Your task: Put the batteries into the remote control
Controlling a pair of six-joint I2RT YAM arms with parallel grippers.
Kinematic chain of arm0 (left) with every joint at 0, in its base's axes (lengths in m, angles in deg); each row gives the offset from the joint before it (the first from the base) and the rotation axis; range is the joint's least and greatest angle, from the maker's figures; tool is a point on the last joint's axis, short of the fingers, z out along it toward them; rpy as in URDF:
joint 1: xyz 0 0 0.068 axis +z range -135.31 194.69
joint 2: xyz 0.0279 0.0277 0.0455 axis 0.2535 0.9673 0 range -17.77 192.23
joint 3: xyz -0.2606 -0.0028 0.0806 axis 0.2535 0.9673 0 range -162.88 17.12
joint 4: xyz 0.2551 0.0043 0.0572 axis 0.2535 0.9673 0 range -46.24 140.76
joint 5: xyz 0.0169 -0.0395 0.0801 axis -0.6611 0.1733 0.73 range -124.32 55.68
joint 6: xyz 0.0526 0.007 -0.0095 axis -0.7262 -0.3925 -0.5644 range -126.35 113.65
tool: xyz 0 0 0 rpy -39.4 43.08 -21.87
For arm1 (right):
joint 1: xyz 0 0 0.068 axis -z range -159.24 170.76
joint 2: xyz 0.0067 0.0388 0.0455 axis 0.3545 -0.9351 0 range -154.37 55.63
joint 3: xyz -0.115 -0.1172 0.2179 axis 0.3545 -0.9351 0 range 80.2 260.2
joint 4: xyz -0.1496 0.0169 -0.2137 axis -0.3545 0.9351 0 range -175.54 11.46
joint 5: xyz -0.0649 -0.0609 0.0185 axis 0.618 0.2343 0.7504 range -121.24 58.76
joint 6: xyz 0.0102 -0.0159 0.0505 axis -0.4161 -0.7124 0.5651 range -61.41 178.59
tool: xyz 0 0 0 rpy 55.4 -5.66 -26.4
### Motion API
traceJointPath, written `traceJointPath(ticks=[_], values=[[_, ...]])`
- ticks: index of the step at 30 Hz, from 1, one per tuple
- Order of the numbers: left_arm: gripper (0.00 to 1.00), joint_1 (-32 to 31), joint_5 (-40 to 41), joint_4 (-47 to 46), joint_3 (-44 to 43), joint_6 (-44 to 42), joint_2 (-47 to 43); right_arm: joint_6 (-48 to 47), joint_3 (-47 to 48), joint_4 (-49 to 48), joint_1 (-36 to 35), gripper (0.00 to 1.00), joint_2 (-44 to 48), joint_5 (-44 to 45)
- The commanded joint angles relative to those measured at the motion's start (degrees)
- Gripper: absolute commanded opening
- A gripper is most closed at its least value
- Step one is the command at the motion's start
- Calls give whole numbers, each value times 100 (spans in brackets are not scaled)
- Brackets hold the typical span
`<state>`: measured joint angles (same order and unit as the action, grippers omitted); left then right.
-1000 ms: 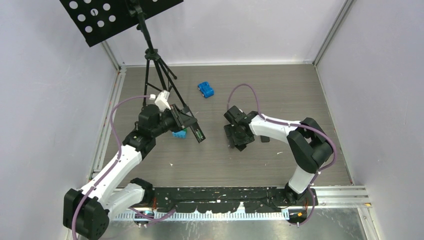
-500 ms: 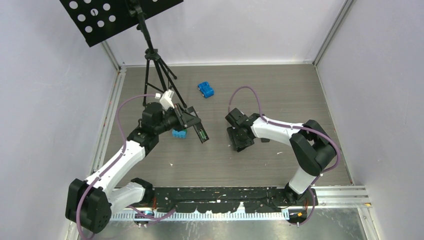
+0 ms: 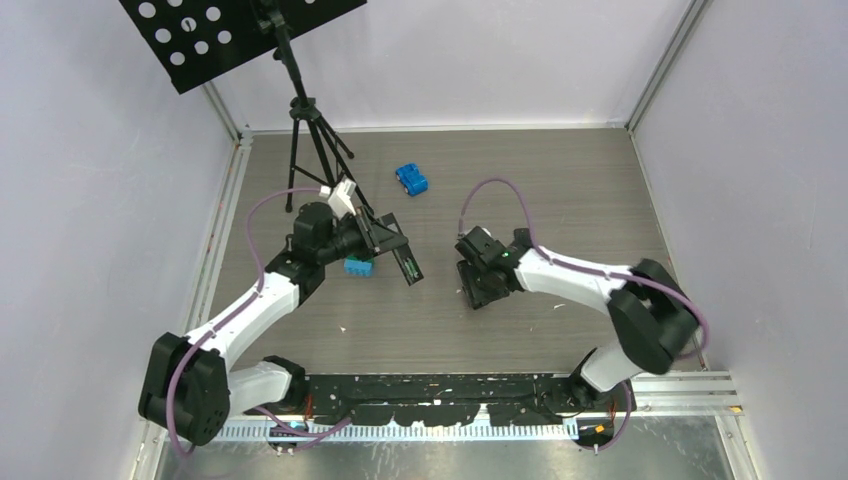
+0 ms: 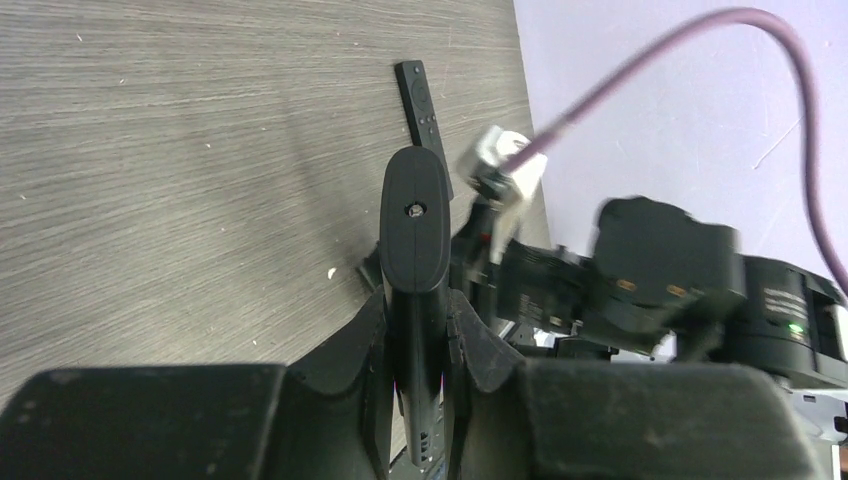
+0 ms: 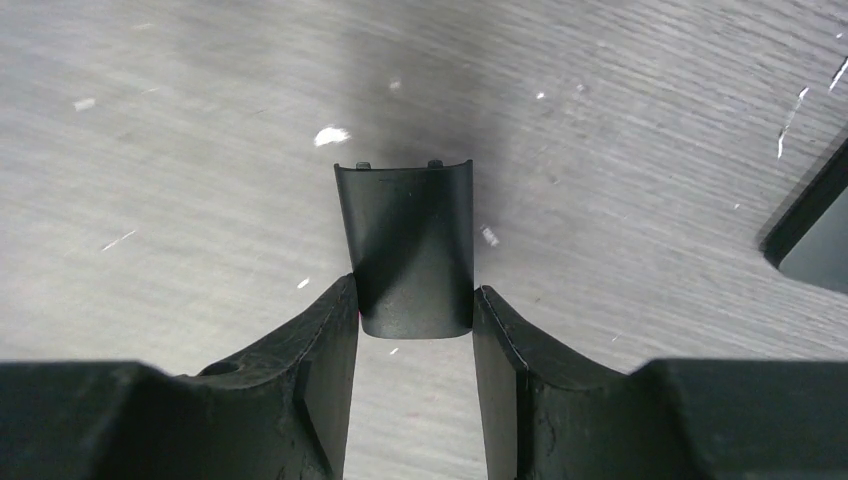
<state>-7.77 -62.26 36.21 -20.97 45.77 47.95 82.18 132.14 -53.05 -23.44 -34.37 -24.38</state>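
Pinching black cover (image 5: pixel 405 235), right hand (image 5: pixel 413 305): wrist view only.

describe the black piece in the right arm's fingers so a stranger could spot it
Follow the right arm to its fingers near the table's middle. Between them sits a short black cover, curved like a shell, with two small tabs on its far edge. It is far stubbier than the long remote in the left fingers.
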Motion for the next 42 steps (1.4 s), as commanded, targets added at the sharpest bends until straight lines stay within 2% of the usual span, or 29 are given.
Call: traceJointPath(ticks=[1, 6, 11, 16, 21, 42], values=[[0, 31, -131, -695, 109, -62, 26, 190, -201, -682, -170, 30, 1177, -303], [0, 23, -89, -860, 202, -114, 55, 312, -447, -1236, -422, 30, 2122, -602], [0, 22, -191, -1162, 280, -90, 64, 484, -378, -1553, -768, 30, 2476, -853], [0, 22, -397, -1560, 401, -44, -4, 671, -250, -1955, -1087, 30, 2399, -712], [0, 22, -591, -1689, 447, -53, -15, 679, -39, -2099, -1253, 31, 2134, -141], [0, 22, -685, -1471, 325, 66, 130, 349, 544, -2116, -1384, 33, 1413, -253]])
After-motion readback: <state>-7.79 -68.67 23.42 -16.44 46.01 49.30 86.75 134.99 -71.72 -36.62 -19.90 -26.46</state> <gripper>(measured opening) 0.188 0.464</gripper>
